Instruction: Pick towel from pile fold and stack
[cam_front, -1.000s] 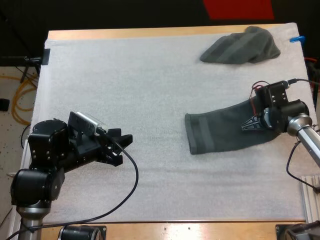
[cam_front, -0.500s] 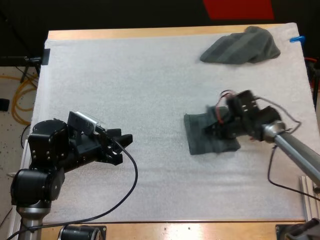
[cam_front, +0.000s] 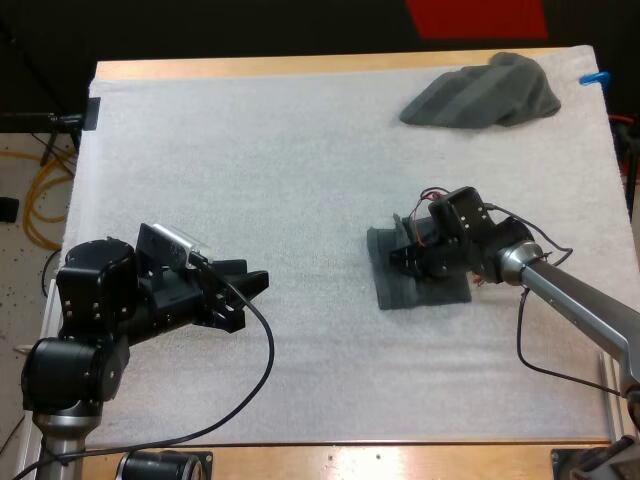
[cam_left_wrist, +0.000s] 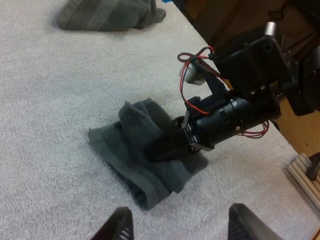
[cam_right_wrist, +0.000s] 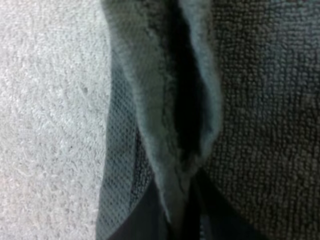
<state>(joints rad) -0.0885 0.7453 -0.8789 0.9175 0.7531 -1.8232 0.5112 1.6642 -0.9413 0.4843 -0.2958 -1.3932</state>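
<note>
Two towels on white mat (cam_front: 300, 150): half-folded towel (cam_front: 428, 291) at mat's 3 o'clock, crumpled towel (cam_front: 480, 92) at 1 o'clock. Folded one's raised edge pinched tight in right gripper (cam_front: 397, 258), held over its 9 o'clock hem. Likely next: lay edge down there. Empty left gripper (cam_front: 250, 281), fingers spread, well apart at 9 o'clock.

Left fingers (cam_left_wrist: 119, 228) apart; right fingers (cam_left_wrist: 167, 144) clamped, arm extended low.
</note>
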